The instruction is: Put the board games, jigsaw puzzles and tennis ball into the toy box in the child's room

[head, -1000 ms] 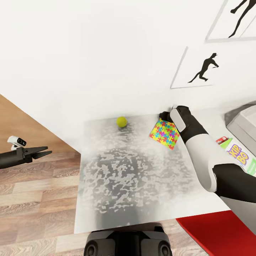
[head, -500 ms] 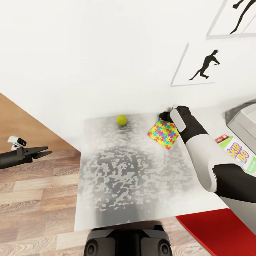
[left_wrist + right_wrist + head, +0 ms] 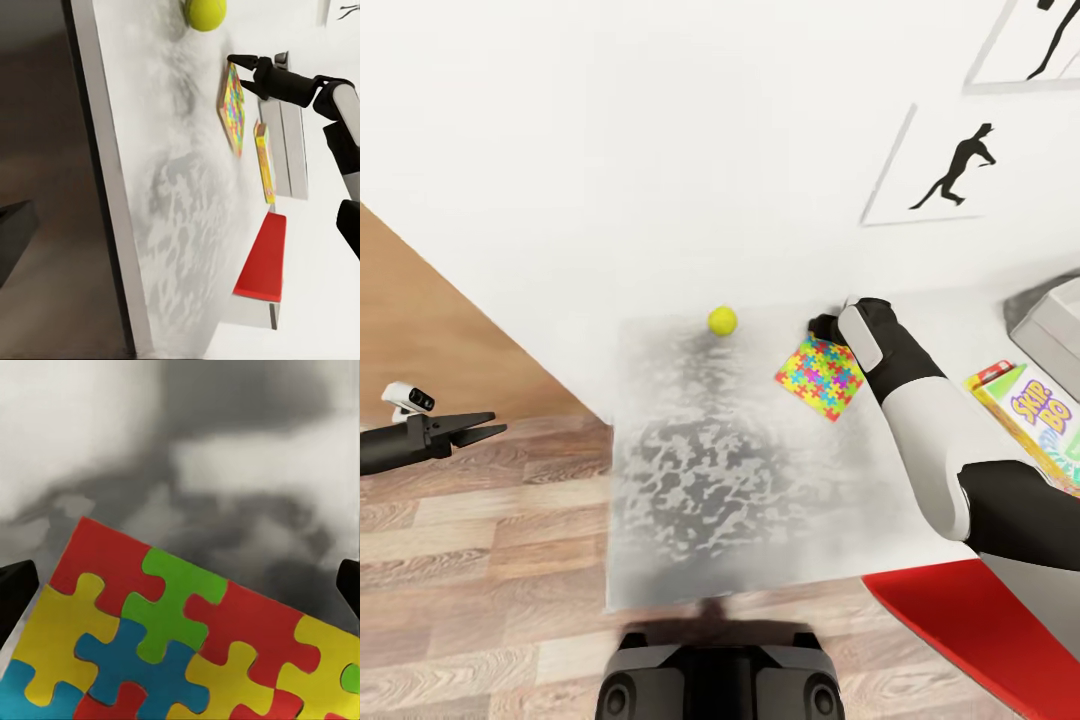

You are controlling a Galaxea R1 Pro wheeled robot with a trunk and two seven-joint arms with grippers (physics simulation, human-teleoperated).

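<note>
While my right gripper (image 3: 826,326) sits at the far corner of the jigsaw puzzle (image 3: 820,376), I see the multicoloured square tilted up off the table (image 3: 690,540), its high corner between the dark fingers; the left wrist view shows it standing on edge above the mottled white top. Through the right wrist camera the puzzle's red, green, yellow and blue pieces (image 3: 187,652) lie close under the lens, with the two fingertips set wide at either edge of that picture, so I read the fingers as pinching the square by its corner, though the contact itself is hidden.

The tennis ball (image 3: 722,320) rests on the table near the wall, well apart from the puzzle on its left-arm side. Toward my right arm's side, the Skip-Bo board game (image 3: 1028,418) lies flat on the table, partly behind the white forearm. Beyond it, at the edge of the head view, is a corner of the light-grey toy box (image 3: 1050,335); I cannot tell what is inside, since its interior is cut off.

My left gripper (image 3: 478,431) hangs over the wood-plank floor (image 3: 480,560), off the table's end, its fingers spread a little and holding nothing. A red surface (image 3: 970,640) sits below the table's near edge, and two black silhouette pictures (image 3: 960,170) hang on the white wall.
</note>
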